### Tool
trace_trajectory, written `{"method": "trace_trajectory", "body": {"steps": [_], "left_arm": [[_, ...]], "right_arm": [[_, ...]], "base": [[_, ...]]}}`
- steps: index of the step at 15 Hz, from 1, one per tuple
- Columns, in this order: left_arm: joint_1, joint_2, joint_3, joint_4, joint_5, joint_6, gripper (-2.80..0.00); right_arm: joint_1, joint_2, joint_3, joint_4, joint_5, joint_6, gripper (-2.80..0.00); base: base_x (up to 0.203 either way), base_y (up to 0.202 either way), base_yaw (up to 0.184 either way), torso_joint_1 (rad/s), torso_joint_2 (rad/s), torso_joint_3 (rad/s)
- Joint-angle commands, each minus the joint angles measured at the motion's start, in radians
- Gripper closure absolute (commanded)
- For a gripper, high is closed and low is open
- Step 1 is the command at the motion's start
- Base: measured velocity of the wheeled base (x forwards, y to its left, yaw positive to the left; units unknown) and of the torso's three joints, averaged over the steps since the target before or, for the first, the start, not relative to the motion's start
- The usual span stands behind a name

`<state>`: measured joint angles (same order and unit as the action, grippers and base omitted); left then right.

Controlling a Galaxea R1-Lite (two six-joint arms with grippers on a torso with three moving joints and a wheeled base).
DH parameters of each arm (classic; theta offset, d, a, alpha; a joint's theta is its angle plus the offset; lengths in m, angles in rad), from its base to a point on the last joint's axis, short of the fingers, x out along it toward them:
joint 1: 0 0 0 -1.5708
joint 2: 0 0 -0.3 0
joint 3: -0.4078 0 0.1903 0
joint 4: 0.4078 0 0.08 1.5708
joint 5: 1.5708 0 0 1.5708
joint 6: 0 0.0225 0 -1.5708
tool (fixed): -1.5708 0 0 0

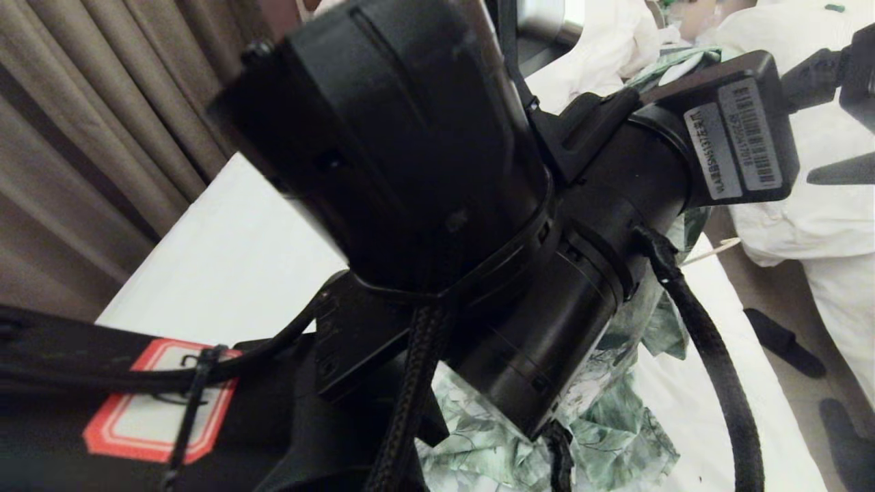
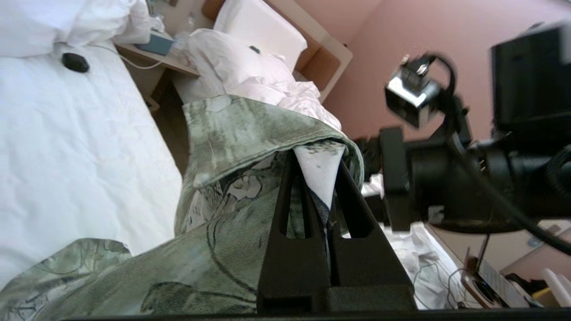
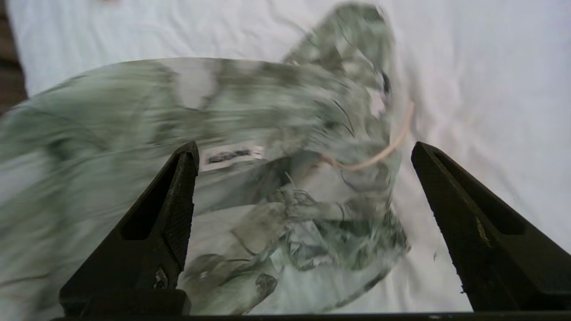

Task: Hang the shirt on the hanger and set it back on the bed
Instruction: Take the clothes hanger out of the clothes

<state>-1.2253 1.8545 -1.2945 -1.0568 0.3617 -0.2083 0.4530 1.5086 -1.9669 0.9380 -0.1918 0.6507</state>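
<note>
The left end effector [image 2: 328,196] pinches the shirt [image 2: 241,147] tight. The right wrist view shows the right end effector [image 3: 303,187] spread wide above the hanger [image 3: 379,154].

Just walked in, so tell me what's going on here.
The left pincer is shut on a fold of the green-and-white floral button-up shirt, holding it above the white-sheeted bed. The right pincer hangs open over the shirt's lower part, gripping nothing. A thin cream hanger shows among the cloth; the shirt isn't hung properly yet.
</note>
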Motion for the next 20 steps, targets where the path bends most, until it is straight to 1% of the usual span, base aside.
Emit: {"method": "trace_trajectory", "body": {"steps": [1, 3, 4, 6, 10, 12, 16, 17, 19, 20], "left_arm": [[0.006, 0.008, -0.006, -0.006, 0.002, -0.002, 0.0], [0.007, 0.006, -0.01, -0.006, 0.0, -0.002, 0.0], [0.007, 0.006, -0.015, -0.005, 0.0, -0.002, 0.0], [0.013, 0.005, -0.021, -0.005, 0.002, -0.001, 0.0], [0.021, 0.005, -0.026, -0.005, 0.002, 0.0, 0.0], [0.022, 0.003, -0.028, -0.005, 0.0, 0.0, 0.0], [0.022, 0.0, -0.034, -0.003, 0.001, 0.0, 0.0], [0.021, -0.002, -0.034, -0.003, 0.002, 0.0, 0.0], [0.022, -0.004, -0.034, -0.003, 0.002, 0.001, 0.0], [0.022, -0.004, -0.035, -0.003, 0.002, 0.001, 0.0]], "right_arm": [[-0.02, 0.02, 0.012, 0.017, 0.006, 0.043, -2.8], [-0.038, 0.015, 0.096, 0.011, 0.049, 0.086, -2.8], [-0.061, 0.01, 0.145, -0.007, 0.085, 0.096, -2.8], [-0.091, -0.008, 0.243, -0.078, 0.131, 0.103, -2.8], [-0.105, -0.065, 0.505, -0.33, 0.15, 0.103, -2.8], [-0.105, -0.113, 0.601, -0.476, 0.158, 0.101, -2.8], [-0.105, -0.2, 0.848, -0.855, 0.231, 0.088, -2.8], [-0.105, -0.214, 0.889, -0.922, 0.243, 0.085, -2.8], [-0.108, -0.222, 0.915, -0.949, 0.247, 0.075, -2.8], [-0.109, -0.22, 0.918, -0.95, 0.246, 0.049, -2.8]], "base": [[0.0, 0.0, 0.0, 0.0, 0.0, 0.0], [0.0, 0.0, 0.0, 0.0, 0.0, 0.0], [0.0, 0.0, 0.0, 0.0, 0.0, 0.0], [0.0, 0.0, 0.0, 0.0, 0.0, 0.0], [0.0, 0.0, 0.0, 0.0, 0.0, 0.0], [0.0, 0.0, 0.0, 0.0, 0.0, 0.0], [0.0, 0.0, 0.0, 0.0, 0.0, 0.0], [0.0, 0.0, 0.0, 0.0, 0.0, 0.0], [0.0, 0.0, 0.0, 0.0, 0.0, 0.0], [0.0, 0.0, 0.0, 0.0, 0.0, 0.0]]}}
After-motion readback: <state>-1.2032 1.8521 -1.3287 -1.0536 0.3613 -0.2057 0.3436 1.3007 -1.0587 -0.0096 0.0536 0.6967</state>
